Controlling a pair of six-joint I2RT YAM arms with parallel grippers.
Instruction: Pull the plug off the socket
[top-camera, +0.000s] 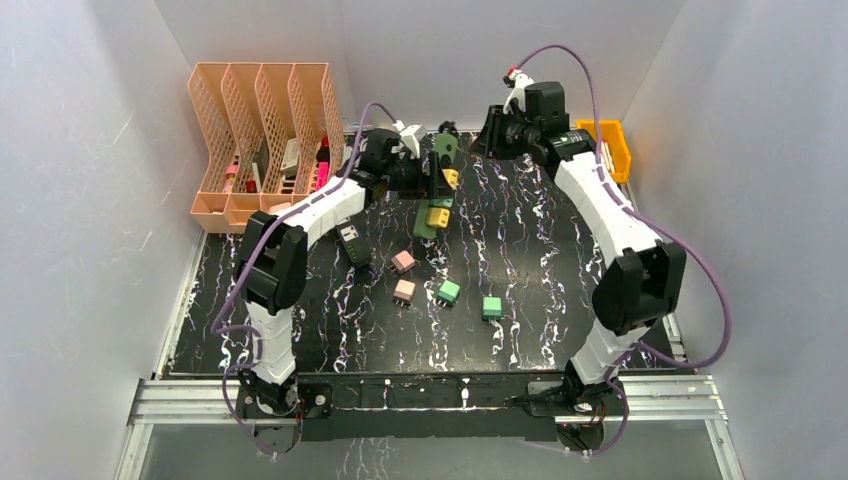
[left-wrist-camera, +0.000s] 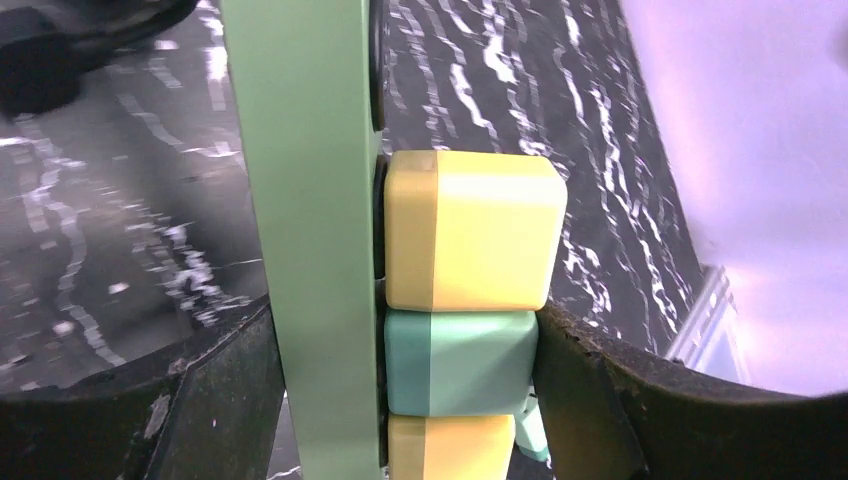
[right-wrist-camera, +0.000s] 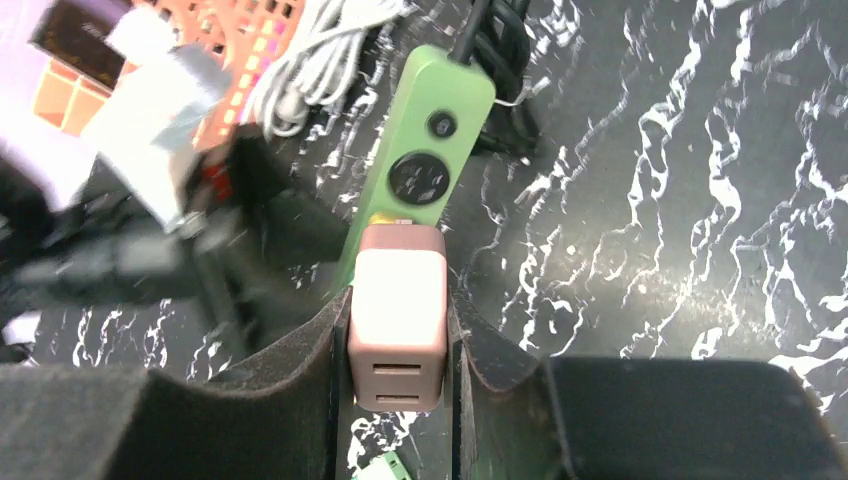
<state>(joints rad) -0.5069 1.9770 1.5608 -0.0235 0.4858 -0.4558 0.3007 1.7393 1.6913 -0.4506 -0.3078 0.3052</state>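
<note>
The socket is a light green power strip (top-camera: 445, 150) (left-wrist-camera: 305, 200) (right-wrist-camera: 430, 130) held up by my left gripper over the back middle of the table. Plugged into it in a row are a yellow plug (left-wrist-camera: 470, 245), a teal plug (left-wrist-camera: 460, 362) and another yellow one (left-wrist-camera: 450, 447). My left gripper (top-camera: 420, 178) (left-wrist-camera: 400, 400) is clamped across the strip, one finger (left-wrist-camera: 225, 400) on its back and the other finger (left-wrist-camera: 610, 400) against the teal plug. My right gripper (top-camera: 497, 128) (right-wrist-camera: 398, 310) is shut on a pink plug (right-wrist-camera: 398, 300), held up to the right of the strip's far end.
An orange file rack (top-camera: 258, 130) stands at the back left and a yellow bin (top-camera: 610, 145) at the back right. Loose pink cubes (top-camera: 403, 262) and green cubes (top-camera: 449, 292) lie mid-table, a dark device (top-camera: 352, 243) left of them. White cable (right-wrist-camera: 310, 60) coils near the strip's end.
</note>
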